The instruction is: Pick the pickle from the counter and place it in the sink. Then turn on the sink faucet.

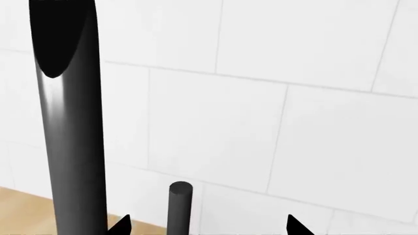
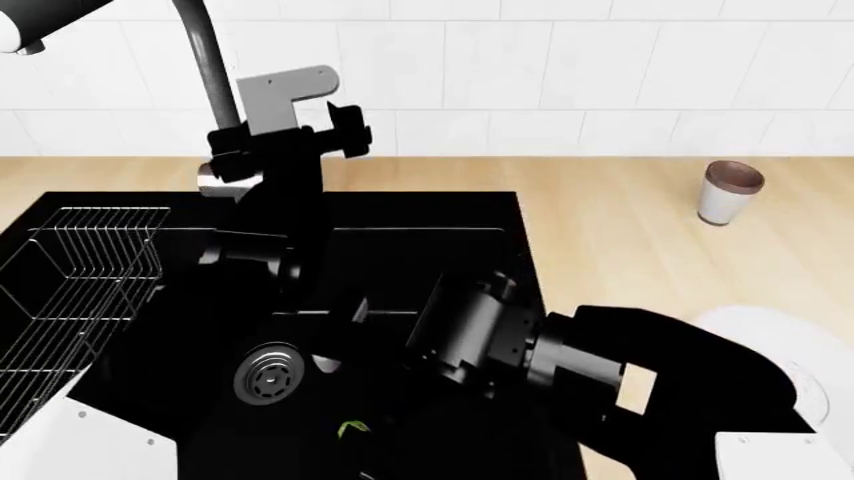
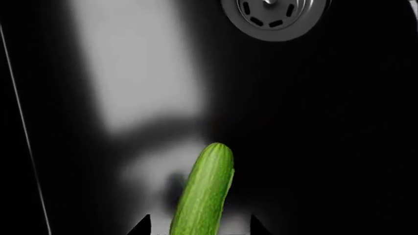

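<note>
Lay lengthwise in the sink point(image 3: 98, 98), lower centre of frame: pickle point(image 3: 204, 193), between right jaws spread just clear of it, nothing held. Probably light, stiff, slick; best pinched mid-length. Left jaws parted, empty, flanking faucet point(image 1: 72, 147) lever point(image 1: 179, 205)

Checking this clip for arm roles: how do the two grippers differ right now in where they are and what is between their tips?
The left gripper is raised at the faucet, its tips either side of the small lever. The right gripper is low inside the sink, with the pickle between its tips near the drain. The left faces the tiled wall; the right faces the basin floor. Both show only black fingertips.
</note>
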Controlling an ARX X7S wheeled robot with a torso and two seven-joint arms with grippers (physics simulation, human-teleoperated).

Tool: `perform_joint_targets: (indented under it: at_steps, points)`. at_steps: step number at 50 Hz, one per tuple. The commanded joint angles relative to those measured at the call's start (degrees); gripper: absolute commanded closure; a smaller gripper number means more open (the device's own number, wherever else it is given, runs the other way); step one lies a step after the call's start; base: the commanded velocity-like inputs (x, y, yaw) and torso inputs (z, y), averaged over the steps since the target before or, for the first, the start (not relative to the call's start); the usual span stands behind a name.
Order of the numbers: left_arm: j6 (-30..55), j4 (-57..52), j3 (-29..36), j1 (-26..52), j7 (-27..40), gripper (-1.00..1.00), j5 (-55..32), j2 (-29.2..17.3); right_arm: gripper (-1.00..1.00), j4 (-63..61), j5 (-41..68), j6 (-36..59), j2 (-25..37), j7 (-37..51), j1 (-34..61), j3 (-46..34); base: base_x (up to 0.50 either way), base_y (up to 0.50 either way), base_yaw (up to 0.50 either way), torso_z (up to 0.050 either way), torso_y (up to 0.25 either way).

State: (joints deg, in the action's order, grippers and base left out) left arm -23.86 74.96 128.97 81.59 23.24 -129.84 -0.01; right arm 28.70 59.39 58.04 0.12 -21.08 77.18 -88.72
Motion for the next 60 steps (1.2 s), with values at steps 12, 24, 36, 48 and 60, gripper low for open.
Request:
perform_joint_targets:
  at_steps: [12, 24, 36, 48, 60]
  points:
    - [-1.0, 0.0, -0.1, -0.9, -0.1, -1.0, 0.1, 0.0, -1.0, -1.2, 0.7, 1.1, 0.0, -0.2, 2.5, 1.4, 0.0, 0.0, 0.0, 0.0, 0.0]
    - [-1.6, 0.0, -0.3, -1.0, -0.9, -1.0, -0.1, 0.0, -1.0, -15.5, 10.4, 8.6, 8.7, 12.2, 8.5, 11.5, 0.0, 0.0, 0.0, 0.0, 0.0]
    - [-1.7, 0.0, -0.9, -1.0, -1.5, -1.0, -0.4, 0.0, -1.0, -25.6, 24.1, 15.4, 17.5, 28.2, 10.8, 21.4, 0.0, 0.0, 0.0, 0.0, 0.0]
    - [-0.8, 0.0, -2.0, -1.0, -1.3, -1.0, -1.2, 0.0, -1.0, -34.0, 41.8, 15.5, 27.7, 49.1, 15.0, 31.2, 0.0, 0.0, 0.0, 0.0, 0.0]
    - [-0.6, 0.0, -3.1, -1.1, -2.9, -1.0, -2.0, 0.0, -1.0, -38.9, 44.7, 11.9, 35.1, 58.5, 20.6, 37.1, 0.0, 0.0, 0.0, 0.0, 0.0]
